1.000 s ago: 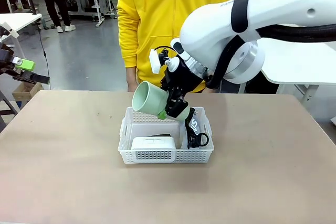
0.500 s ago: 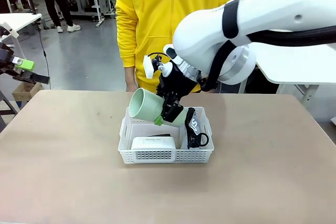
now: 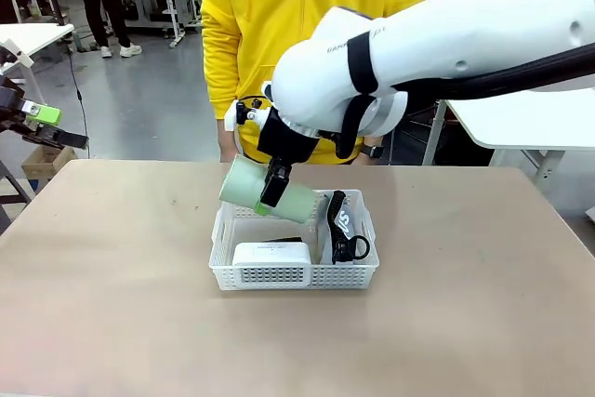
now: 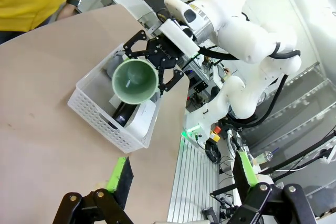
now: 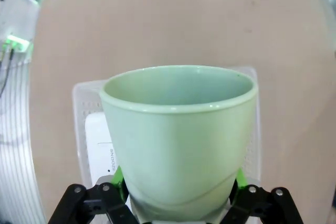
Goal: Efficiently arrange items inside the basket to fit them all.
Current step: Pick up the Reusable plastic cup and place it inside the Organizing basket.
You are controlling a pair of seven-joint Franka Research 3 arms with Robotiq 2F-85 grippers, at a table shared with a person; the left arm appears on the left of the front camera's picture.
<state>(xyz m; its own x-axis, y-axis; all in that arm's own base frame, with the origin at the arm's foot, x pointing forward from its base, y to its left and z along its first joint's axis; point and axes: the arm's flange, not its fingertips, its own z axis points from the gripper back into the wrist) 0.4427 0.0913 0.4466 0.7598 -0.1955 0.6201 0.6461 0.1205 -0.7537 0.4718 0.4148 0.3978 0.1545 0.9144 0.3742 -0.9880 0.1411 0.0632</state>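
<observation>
Right gripper [image 3: 275,185] clamps the pale green cup [image 3: 265,191] over the basket [image 3: 294,274]; left gripper [image 4: 178,182] gapes empty.
Risk: the tilted cup may foul the white device [image 3: 271,255] and sit proud.

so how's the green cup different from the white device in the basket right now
The pale green cup is held tipped on its side in the right gripper, above the basket; the white device lies low inside the basket at its near wall. The cup is round and open-mouthed; the device is boxy and closed. The cup is gripped; the device is untouched. Both are pale and plain.
</observation>
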